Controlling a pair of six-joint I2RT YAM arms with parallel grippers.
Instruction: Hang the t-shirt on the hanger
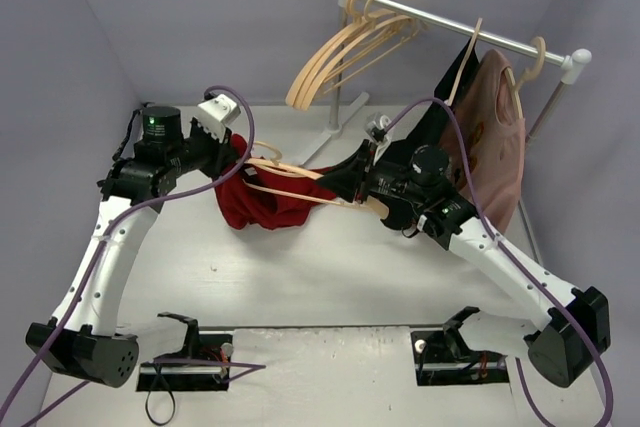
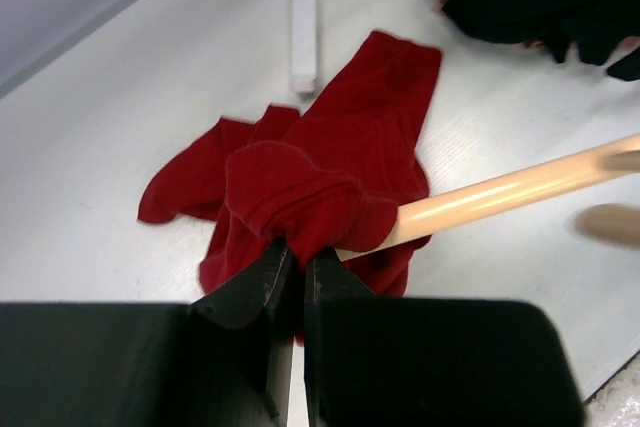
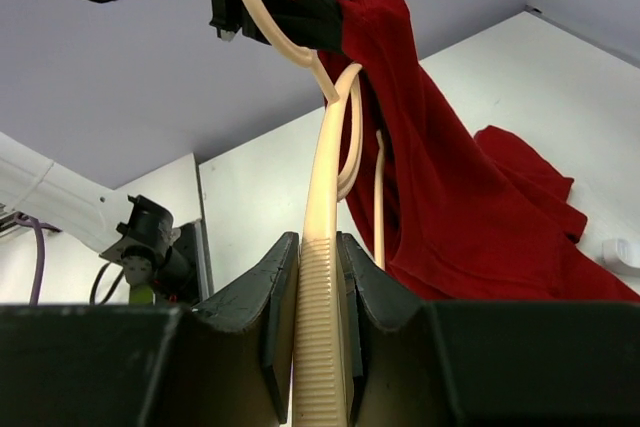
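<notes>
Two arms meet over the middle of the white worktop (image 1: 330, 267). The left arm climbs from its base at the near left corner, bends at the elbow by the wall and turns its wrist inward. The left gripper (image 2: 297, 252) has its jaws pressed together on a bunched fold of the t-shirt (image 2: 330, 167). The right arm stretches low and diagonally from the near right corner toward the centre. The right gripper (image 3: 320, 247) has its jaws pinching the ridged end of one arm of the hanger (image 3: 325, 197), with the hook lifted toward the left gripper. The dark red t-shirt hangs from the left jaws, its lower part heaped on the worktop, and one hanger arm runs into the cloth just beside them. Behind stands a white rail (image 1: 470, 32) carrying spare wooden hangers (image 1: 330, 62), a black garment (image 1: 458, 77) and a pink shirt (image 1: 495, 137). Pale lilac walls (image 1: 200, 17) close in the worktop on three sides
</notes>
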